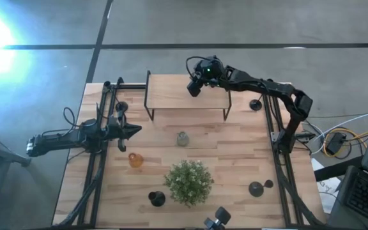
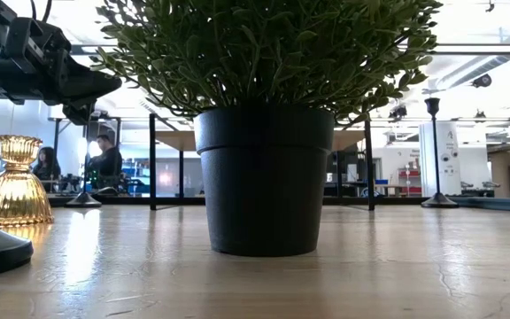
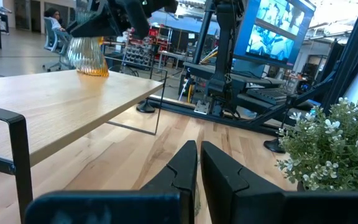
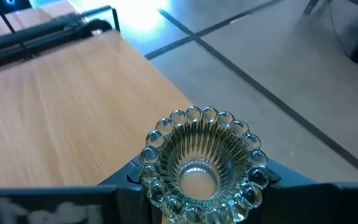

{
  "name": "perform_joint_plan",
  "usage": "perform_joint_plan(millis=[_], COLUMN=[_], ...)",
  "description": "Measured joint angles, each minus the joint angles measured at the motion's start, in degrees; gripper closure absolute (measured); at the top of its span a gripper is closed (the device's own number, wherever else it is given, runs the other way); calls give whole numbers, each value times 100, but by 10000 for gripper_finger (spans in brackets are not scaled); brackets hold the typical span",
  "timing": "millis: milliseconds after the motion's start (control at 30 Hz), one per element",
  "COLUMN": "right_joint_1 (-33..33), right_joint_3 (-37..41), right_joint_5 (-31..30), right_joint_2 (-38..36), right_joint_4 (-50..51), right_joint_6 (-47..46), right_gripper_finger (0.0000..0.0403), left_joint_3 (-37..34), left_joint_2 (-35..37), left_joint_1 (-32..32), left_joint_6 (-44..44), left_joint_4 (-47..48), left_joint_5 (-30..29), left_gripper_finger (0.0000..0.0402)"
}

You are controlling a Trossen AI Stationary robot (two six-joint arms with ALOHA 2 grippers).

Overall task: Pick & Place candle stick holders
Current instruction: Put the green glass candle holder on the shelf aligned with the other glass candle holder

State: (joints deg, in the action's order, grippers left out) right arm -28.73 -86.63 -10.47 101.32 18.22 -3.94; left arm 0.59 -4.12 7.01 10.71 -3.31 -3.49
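Observation:
Black candle stick holders stand on their round bases on the table: one near left, one near right, one far right, which also shows in the low view. My right gripper is over the raised wooden shelf, shut on a ribbed glass vase with a beaded rim. My left gripper is shut and empty above the table's left side, and also shows in its wrist view. My right gripper pinches the glass vase below its beaded rim, one finger on each side. It comes from above, slanting toward the table's left. The vase is upright, with its amber base on the shelf top.
An orange vase and a grey-green vase stand mid-table. A potted plant stands near the front centre. Black frame rails run along both table sides.

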Motion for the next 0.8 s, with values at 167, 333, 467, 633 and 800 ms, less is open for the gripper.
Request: perform_joint_plan(millis=[167, 333, 467, 633, 800], right_joint_1=[0, 110, 391, 779, 898], right_joint_3=[0, -18, -167, -240, -1], right_joint_5=[-5, -28, -609, -2266, -2939], right_joint_2=[-84, -228, -233, -223, -181], right_joint_4=[-1, -105, -114, -134, -248], right_joint_6=[112, -113, -309, -1024, -1844], right_gripper_finger=[282, 282, 282, 282, 282], left_joint_3=[-1, -1, -1, -1, -1], left_joint_2=[0, 0, 0, 1, 0], left_joint_1=[2, 1, 2, 1, 2], left_joint_6=[-1, -1, 1, -1, 1], left_joint_4=[0, 0, 0, 0, 0], left_joint_5=[0, 0, 0, 0, 0], left_gripper_finger=[376, 376, 376, 376, 376])
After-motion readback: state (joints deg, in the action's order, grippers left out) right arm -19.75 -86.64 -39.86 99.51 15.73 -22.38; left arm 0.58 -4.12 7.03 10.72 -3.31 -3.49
